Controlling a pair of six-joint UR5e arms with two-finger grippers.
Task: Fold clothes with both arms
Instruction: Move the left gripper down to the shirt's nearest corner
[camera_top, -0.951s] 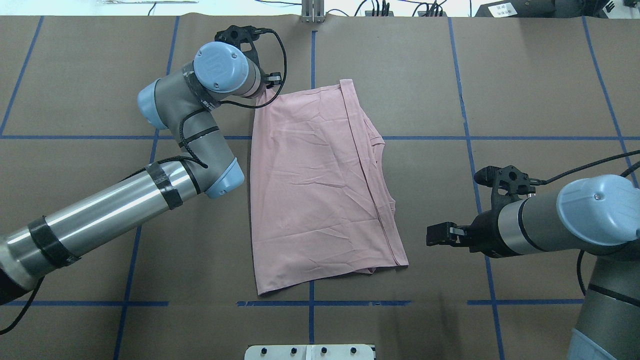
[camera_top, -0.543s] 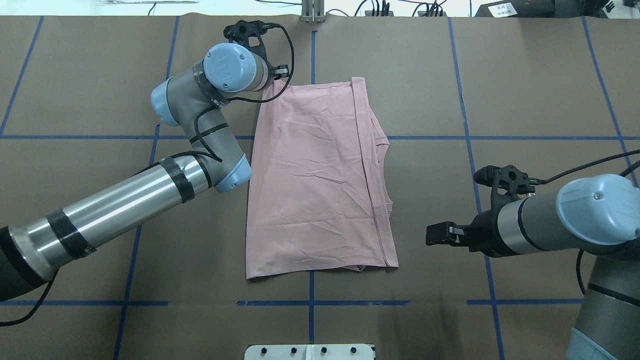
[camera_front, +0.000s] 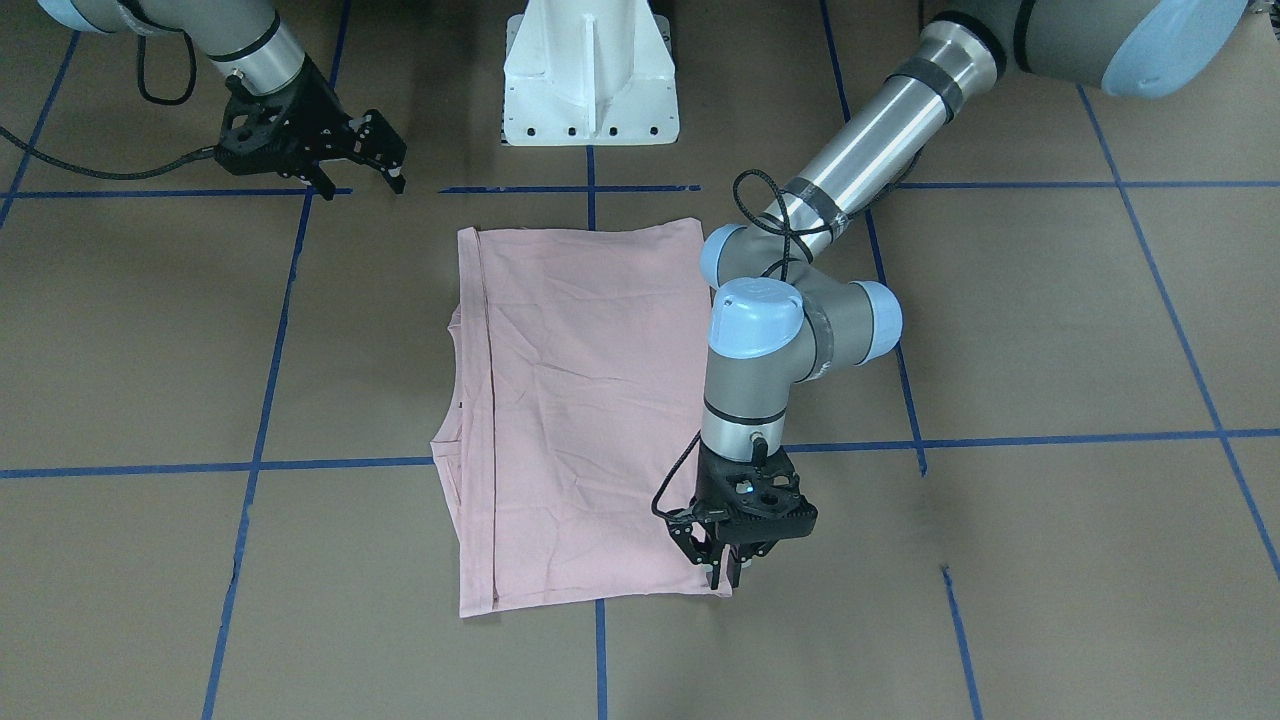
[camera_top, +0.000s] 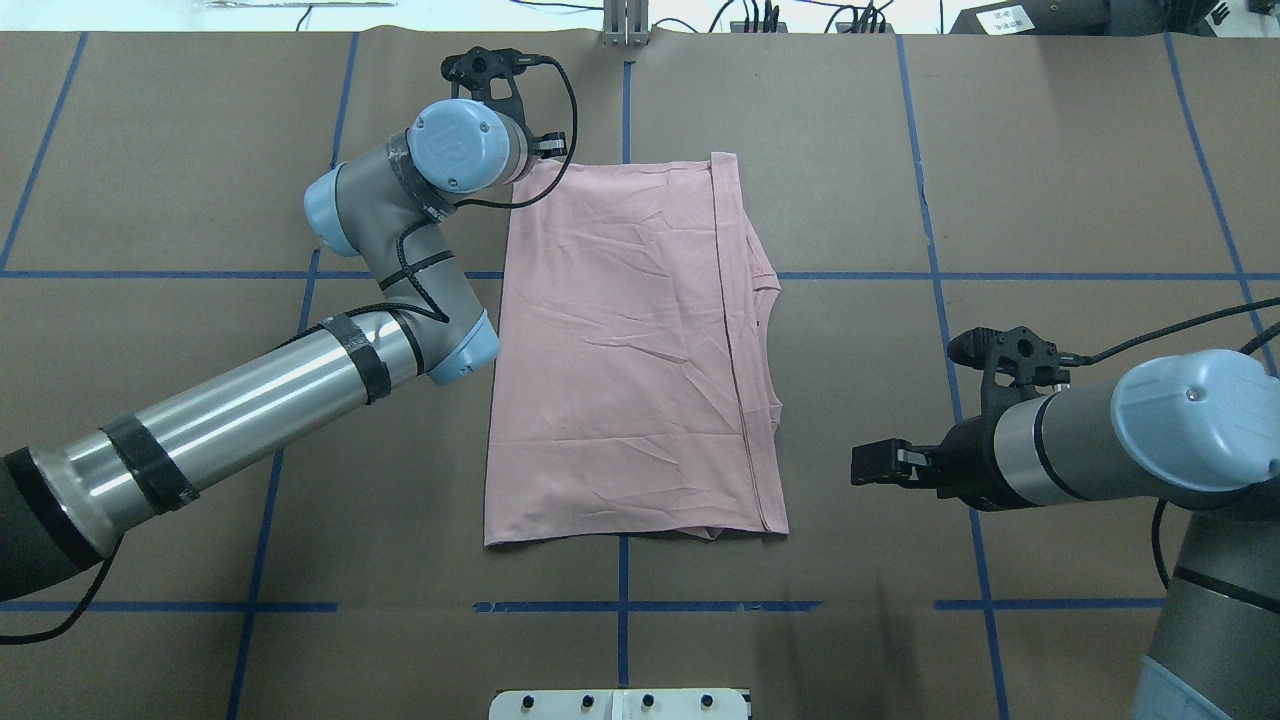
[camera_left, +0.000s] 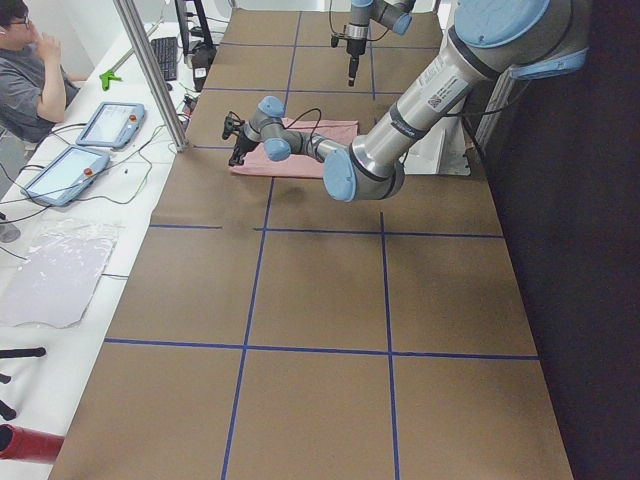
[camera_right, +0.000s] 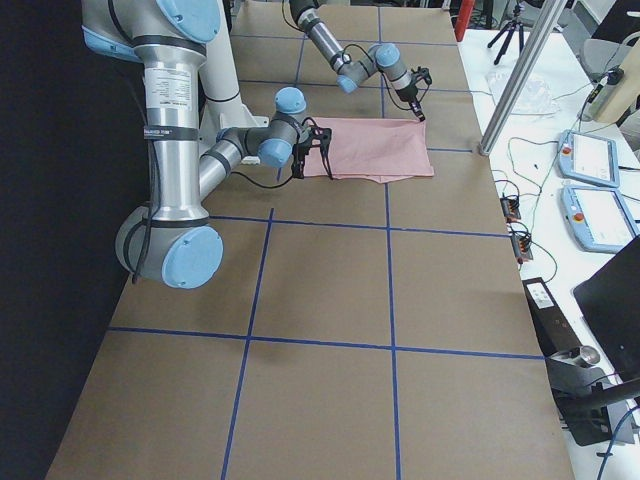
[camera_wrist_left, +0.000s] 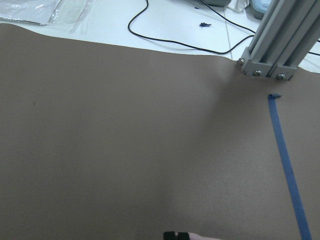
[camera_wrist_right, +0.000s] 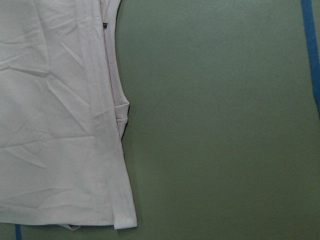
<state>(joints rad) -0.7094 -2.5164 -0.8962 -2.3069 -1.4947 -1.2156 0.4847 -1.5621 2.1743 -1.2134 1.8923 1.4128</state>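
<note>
The pale pink T-shirt (camera_top: 620, 350) lies folded lengthwise on the brown table, plain side up, its Snoopy print hidden. It also shows in the front view (camera_front: 570, 400) and the right wrist view (camera_wrist_right: 50, 125), where the small dark sleeve tag (camera_wrist_right: 105, 25) shows. My left gripper (camera_top: 545, 150) points down at the shirt's far left corner and is just opening at that corner; in the front view (camera_front: 725, 578) its fingers start to let go of the cloth low over the table. My right gripper (camera_top: 868, 467) is open and empty, hovering to the right of the shirt's near right corner, apart from it.
The white base pedestal (camera_front: 590, 80) stands at the robot's edge of the table. Blue tape lines (camera_top: 620, 606) grid the brown cover. An aluminium post (camera_wrist_left: 280, 40) stands at the far edge beyond the left gripper. An operator (camera_left: 25, 70) and tablets (camera_left: 110, 122) are off the table.
My left gripper has pulled the shirt's far left corner away. The shirt has swung from skewed to square with the grid, its near edge shifting left. The right arm has not moved.
</note>
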